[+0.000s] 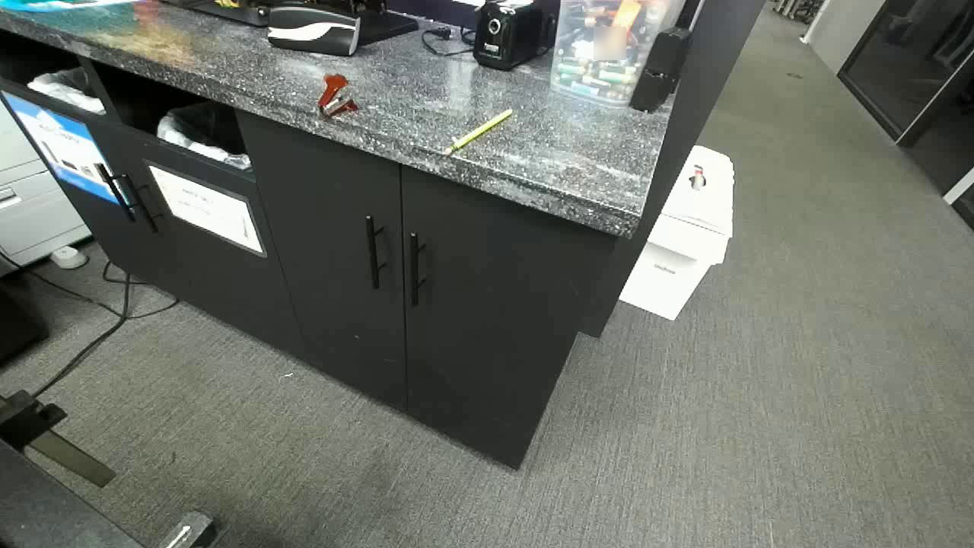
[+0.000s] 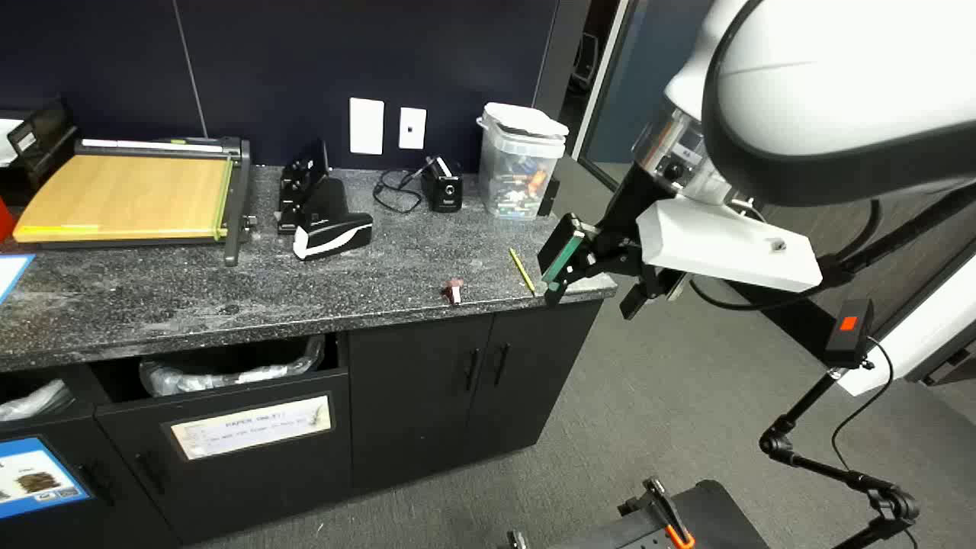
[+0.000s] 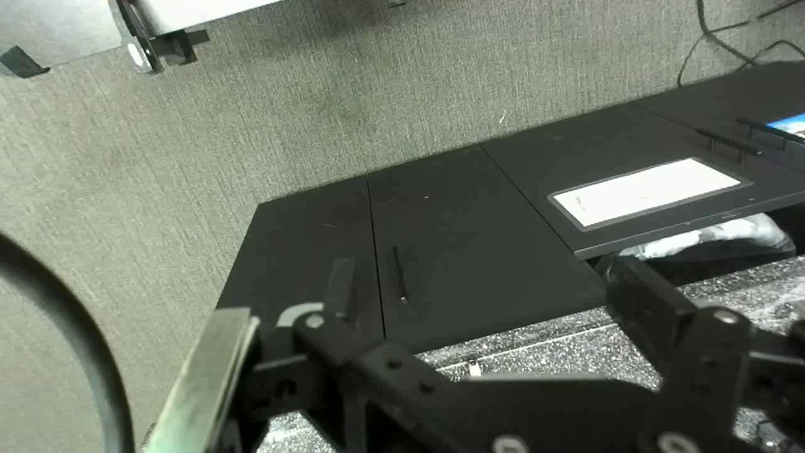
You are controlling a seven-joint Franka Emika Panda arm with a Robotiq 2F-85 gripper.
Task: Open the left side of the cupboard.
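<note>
The cupboard is matte black under a grey speckled granite top, which also shows in an exterior view. Its left door is closed and also shows in both exterior views and the wrist view. Its slim vertical black bar handle stands beside the seam and shows in the wrist view and an exterior view. My gripper is open and empty, above the counter's right end and apart from the handle. In the wrist view its fingers are wide apart.
The right door is closed, with its own handle. A staple remover and a yellow pencil lie near the counter's front edge. A tub of batteries stands behind. A white bin stands on the floor.
</note>
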